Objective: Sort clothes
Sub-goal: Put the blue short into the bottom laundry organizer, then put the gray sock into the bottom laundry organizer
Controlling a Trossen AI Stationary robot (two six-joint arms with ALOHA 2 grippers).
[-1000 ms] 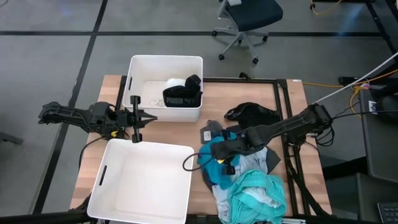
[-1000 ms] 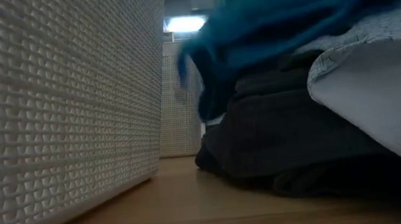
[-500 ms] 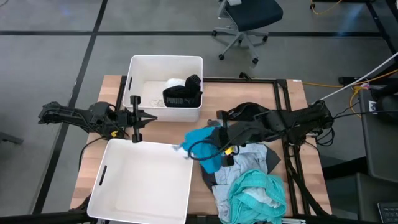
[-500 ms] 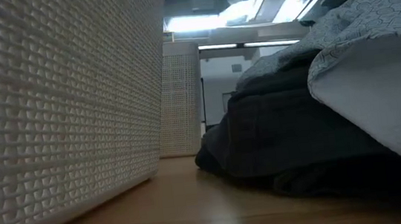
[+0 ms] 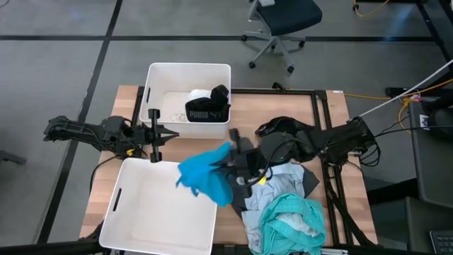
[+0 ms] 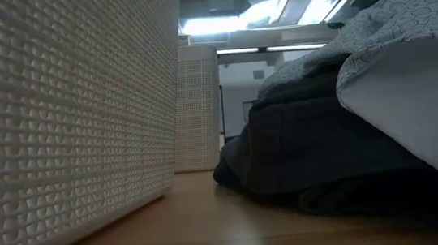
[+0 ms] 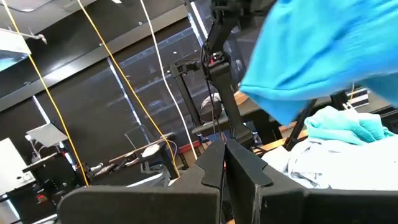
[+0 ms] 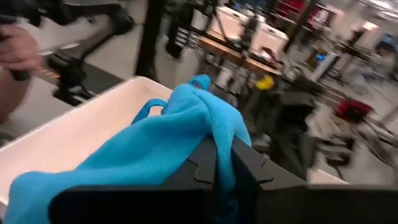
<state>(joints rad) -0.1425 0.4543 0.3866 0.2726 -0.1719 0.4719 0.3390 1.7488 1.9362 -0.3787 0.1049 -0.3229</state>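
The right gripper [image 5: 232, 164] held a bright blue garment [image 5: 206, 177] pinched tight between its fingers, up in the air over the edge of the near white bin [image 5: 138, 219]. The left gripper [image 5: 164, 134] waited between the two bins with its fingers closed on nothing. More clothes [image 5: 287, 216] lay piled on the table [image 5: 283, 106], and a black PUMA garment [image 5: 205, 113] lay in the far bin [image 5: 185, 71].
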